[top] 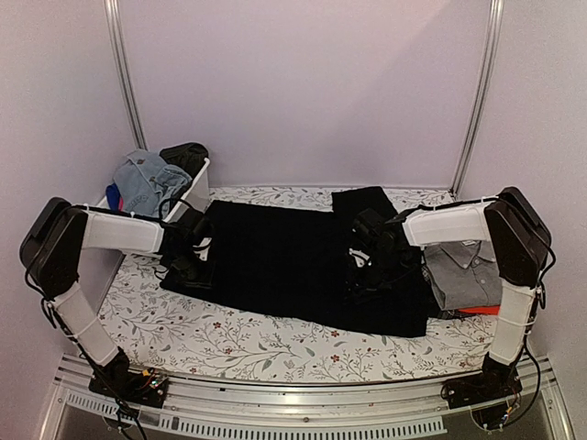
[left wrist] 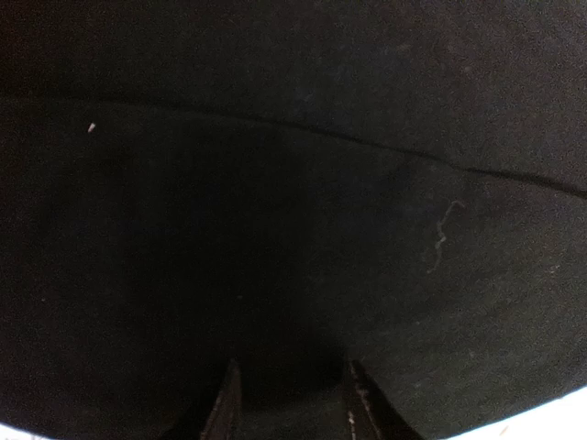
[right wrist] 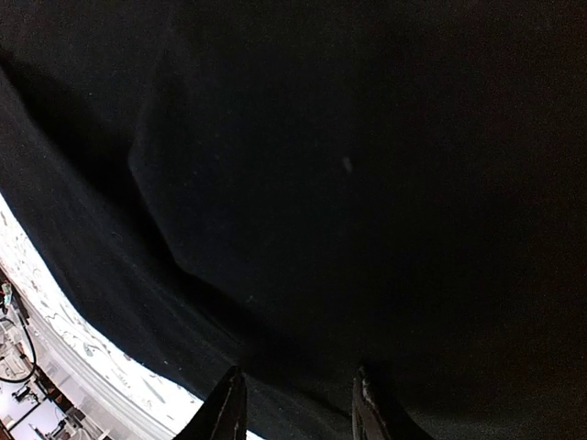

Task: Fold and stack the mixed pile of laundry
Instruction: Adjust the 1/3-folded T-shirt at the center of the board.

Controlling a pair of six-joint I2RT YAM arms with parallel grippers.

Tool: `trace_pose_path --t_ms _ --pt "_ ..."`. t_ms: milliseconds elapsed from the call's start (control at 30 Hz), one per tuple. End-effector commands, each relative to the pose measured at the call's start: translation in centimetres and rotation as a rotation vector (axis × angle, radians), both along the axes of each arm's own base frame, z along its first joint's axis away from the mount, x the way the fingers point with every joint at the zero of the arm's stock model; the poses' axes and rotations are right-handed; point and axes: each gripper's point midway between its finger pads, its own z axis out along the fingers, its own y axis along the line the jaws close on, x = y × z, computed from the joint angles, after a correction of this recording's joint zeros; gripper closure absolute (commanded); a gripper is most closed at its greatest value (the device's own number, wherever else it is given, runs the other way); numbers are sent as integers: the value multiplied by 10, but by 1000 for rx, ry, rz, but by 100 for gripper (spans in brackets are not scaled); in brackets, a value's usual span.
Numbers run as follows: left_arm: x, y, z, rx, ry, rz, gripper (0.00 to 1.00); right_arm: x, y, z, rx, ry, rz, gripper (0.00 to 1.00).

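Since the large black garment (top: 293, 266) is lying spread flat across the tabletop (top: 229, 335) for folding, I am holding the left end effector (left wrist: 292, 368) and right end effector (right wrist: 298, 376) low over its opposite ends, both with fingers apart, clamping nothing.

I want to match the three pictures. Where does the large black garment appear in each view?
Top external: the black garment lies spread in the centre, between both arms.
Left wrist: it fills almost the whole picture.
Right wrist: it fills all but the lower left corner.
Shared landmark: the flowered table, bright at the right wrist's lower left.
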Motion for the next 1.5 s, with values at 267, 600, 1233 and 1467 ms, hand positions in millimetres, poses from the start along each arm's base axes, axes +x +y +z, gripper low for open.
trace_pose_path --t_ms 267,600,1233,1467 --pt "-57 27 -7 65 145 125 70 -53 -16 -6 -27 98 93 57" --pt "5 10 45 30 -19 107 55 13 -11 61 65 -87 40 54" --pt "-106 40 -30 -75 368 400 67 -50 -23 -18 -35 117 121 54" --pt "-137 44 -11 -65 388 462 68 -103 -33 -24 -54 208 147 54"
